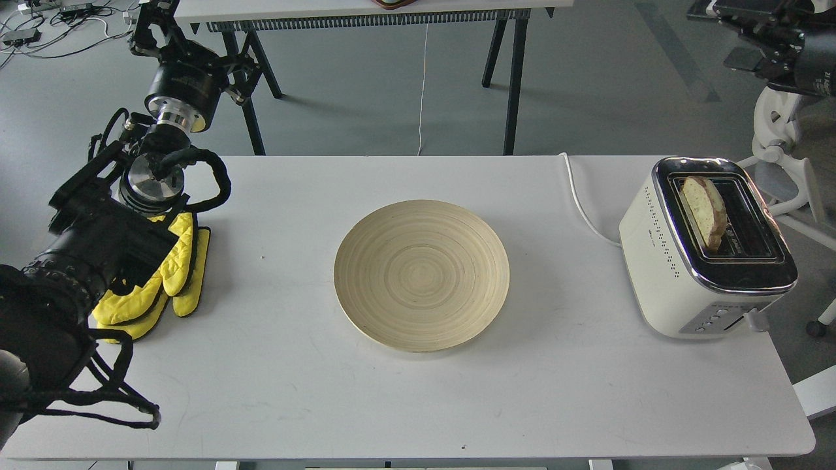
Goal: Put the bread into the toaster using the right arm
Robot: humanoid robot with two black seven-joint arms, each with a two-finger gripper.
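The bread stands tilted in the left slot of the toaster, well below the right pincer, whose opening I cannot tell, so a good finish is seating the slice level and withdrawing clear.

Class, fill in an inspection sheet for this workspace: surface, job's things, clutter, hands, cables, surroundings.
Surface: white table, a few small specks.
Job's things: bread stands tilted in the left slot of the toaster, top sticking out.
Clutter: bare wooden plate mid-table; yellow mitts at left.
Hands: left hand raised beyond the table, holding nothing, fingers unclear; right hand at top right, too dark to judge.
Cables: white cord runs from toaster over the far edge.
Surroundings: grey floor, another table behind.
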